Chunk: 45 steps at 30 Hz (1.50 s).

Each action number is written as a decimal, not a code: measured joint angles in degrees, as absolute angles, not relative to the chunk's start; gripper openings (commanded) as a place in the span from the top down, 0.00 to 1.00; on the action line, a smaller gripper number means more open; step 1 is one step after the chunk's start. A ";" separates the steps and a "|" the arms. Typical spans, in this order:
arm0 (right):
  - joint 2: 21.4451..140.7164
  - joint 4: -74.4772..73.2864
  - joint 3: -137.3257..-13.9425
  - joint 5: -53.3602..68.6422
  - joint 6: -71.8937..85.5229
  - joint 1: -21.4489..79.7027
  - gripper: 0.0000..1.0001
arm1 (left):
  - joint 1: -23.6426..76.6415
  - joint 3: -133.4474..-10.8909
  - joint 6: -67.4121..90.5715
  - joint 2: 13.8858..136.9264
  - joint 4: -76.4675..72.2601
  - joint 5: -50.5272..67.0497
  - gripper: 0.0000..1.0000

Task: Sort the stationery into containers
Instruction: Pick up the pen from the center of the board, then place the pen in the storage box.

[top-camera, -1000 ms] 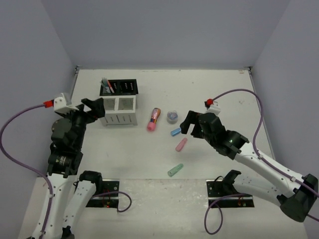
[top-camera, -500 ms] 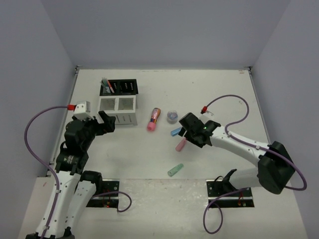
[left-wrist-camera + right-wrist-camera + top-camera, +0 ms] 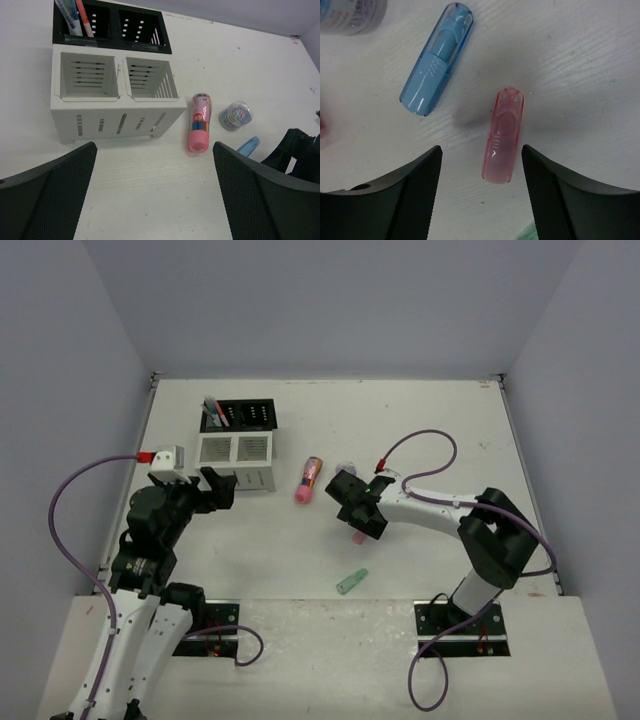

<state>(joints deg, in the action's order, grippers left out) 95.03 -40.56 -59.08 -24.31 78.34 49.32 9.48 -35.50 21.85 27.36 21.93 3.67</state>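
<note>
The organiser has a black rack [image 3: 240, 415] [image 3: 112, 27] joined to a white two-compartment box [image 3: 236, 462] [image 3: 112, 117]. Several pens [image 3: 75, 15] stand in the rack's left slot. My left gripper [image 3: 215, 486] [image 3: 155, 150] is open and empty, just in front of the box. My right gripper [image 3: 358, 516] [image 3: 481, 155] is open and low over the table. The pink capsule [image 3: 503, 136] lies between its fingers, untouched. The blue capsule [image 3: 436, 60] [image 3: 247, 146] lies just beyond it. The pink patterned tube [image 3: 309, 479] [image 3: 199, 122], the roll [image 3: 236, 115] and the green capsule [image 3: 352, 581] lie on the table.
Both white compartments are empty. The right arm's purple cable [image 3: 420, 440] loops above the table's middle. Grey walls enclose the table at the left, back and right.
My right gripper has moved left and down over the pink and blue capsules. My left gripper drew back from the organiser a second ago and has since stayed nearly still.
</note>
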 measured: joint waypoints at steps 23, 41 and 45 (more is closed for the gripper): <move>93.87 -39.93 -53.97 -26.23 85.16 55.81 1.00 | 9.61 -34.91 22.63 28.47 21.61 7.09 0.00; 58.89 -9.00 -42.30 -30.41 41.53 70.00 1.00 | 29.29 -24.10 52.99 44.59 -20.91 28.06 0.00; 58.32 -6.23 -42.39 -29.31 36.55 71.18 1.00 | 34.98 -26.11 53.42 49.70 -24.76 25.25 0.05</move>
<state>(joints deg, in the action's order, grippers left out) 58.32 -6.23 -42.39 -29.31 36.55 71.18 34.98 -26.11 53.42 49.70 -24.76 25.25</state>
